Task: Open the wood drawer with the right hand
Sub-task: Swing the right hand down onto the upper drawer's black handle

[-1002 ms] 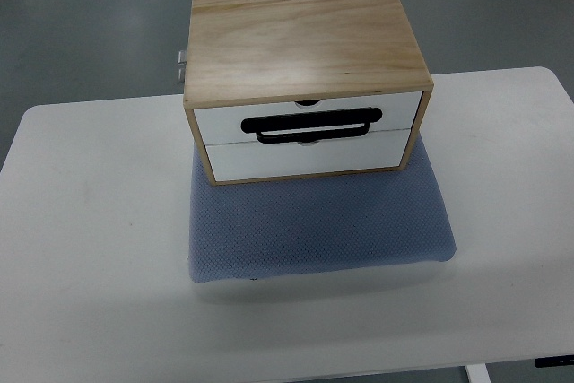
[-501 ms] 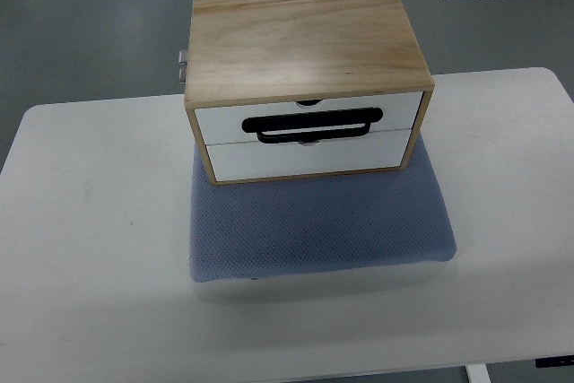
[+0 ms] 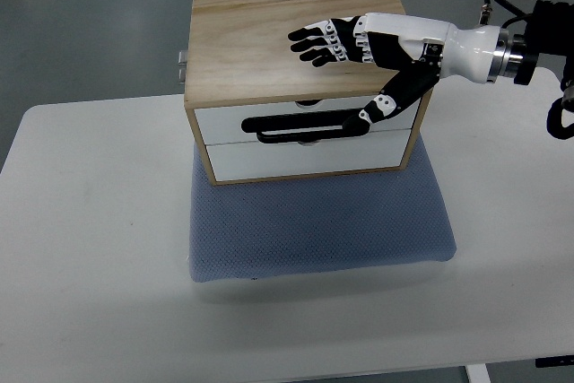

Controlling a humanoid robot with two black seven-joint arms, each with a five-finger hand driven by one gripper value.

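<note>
Broadly, a white desk (image 3: 81, 248) carries a blue-grey mat (image 3: 314, 230), and on the mat's far half stands the wood drawer box (image 3: 269, 38), two white drawer fronts facing the camera. Both fronts sit flush with the frame, so nothing is open yet. One black handle sits on the upper drawer: a thick bar with a thinner loop joined just below.

From the picture's right edge the right arm reaches over the box top. Its robot hand (image 3: 345, 56) hovers spread and empty, the fingers (image 3: 314, 42) stretched over the wood lid and the thumb (image 3: 386, 100) hanging down past the front edge near the handle's right end.

This looks like the approach step. Next, the hand likely needs to drop in front of the box, hook its fingers behind the handle, and pull straight toward the robot.
</note>
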